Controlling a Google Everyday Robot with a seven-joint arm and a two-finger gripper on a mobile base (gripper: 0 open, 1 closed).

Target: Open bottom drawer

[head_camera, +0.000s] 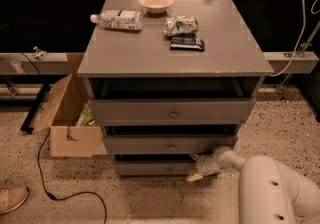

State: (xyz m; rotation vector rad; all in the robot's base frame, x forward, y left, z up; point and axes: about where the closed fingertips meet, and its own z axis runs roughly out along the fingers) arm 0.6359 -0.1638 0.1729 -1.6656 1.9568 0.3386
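Hiding bottom drawer [150,169] right end, gripper [192,167] spread

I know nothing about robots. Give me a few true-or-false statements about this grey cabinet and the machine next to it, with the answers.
1. The robot's hand is low down, at the right end of the lowest grey wooden drawer. True.
2. The round white bowl lies on the floor. False: it stands on the grey cabinet top.
3. The clear plastic bottle stands upright. False: it lies on its side on the cabinet top.
4. An open brown cardboard box sits on the floor to the left of the cabinet. True.
5. The crumpled green bag lies next to a dark blue packet. True.
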